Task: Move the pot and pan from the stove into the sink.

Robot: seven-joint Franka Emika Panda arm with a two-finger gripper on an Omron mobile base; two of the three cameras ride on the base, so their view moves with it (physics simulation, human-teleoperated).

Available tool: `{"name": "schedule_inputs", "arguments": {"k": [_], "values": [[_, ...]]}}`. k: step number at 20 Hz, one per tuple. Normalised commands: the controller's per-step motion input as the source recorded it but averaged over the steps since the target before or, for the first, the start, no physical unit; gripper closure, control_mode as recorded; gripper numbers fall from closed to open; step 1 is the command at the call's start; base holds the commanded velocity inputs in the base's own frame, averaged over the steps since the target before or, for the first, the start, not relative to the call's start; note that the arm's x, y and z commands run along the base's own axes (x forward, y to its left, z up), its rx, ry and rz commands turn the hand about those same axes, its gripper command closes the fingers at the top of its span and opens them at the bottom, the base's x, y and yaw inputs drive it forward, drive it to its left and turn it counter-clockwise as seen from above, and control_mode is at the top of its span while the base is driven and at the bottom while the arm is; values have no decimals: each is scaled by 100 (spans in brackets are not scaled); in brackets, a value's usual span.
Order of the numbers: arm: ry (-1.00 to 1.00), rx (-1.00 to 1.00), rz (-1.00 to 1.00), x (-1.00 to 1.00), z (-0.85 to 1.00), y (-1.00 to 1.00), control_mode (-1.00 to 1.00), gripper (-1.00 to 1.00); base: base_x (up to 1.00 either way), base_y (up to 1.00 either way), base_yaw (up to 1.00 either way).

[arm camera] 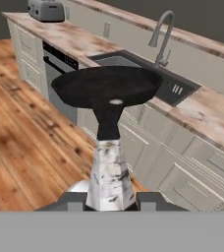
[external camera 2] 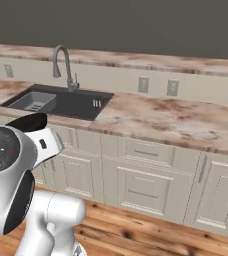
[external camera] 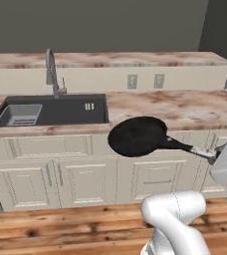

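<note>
gripping the pan (arm camera: 107, 84) by its pale handle tip, our gripper (arm camera: 109, 199) holds it level in the air before the cabinet fronts. we see the sink (external camera: 75, 112) just left of it.

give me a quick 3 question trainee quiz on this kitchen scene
1. True or false: the pan already lies in the sink.
2. Which part of the pan does the hand grip? A) the rim B) the pale tip of the handle C) the base
3. Fill in: in the left base view, the pan hangs in front of the ____ edge, right of the sink.

Key: 1 false; 2 B; 3 counter.
</note>
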Motion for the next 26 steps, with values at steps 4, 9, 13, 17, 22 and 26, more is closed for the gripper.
{"name": "schedule_inputs", "arguments": {"k": [4,9,13,17,22,26], "values": [[0,0,0,0,0,0,100,100,0,87,-3],[0,0,0,0,0,0,100,100,-1,67,-2],[0,0,0,0,0,0,100,100,-3,23,2],[0,0,0,0,0,0,100,100,0,0,-3],[0,0,0,0,0,0,100,100,12,0,-39],[0,0,0,0,0,0,100,100,7,0,-40]]}}
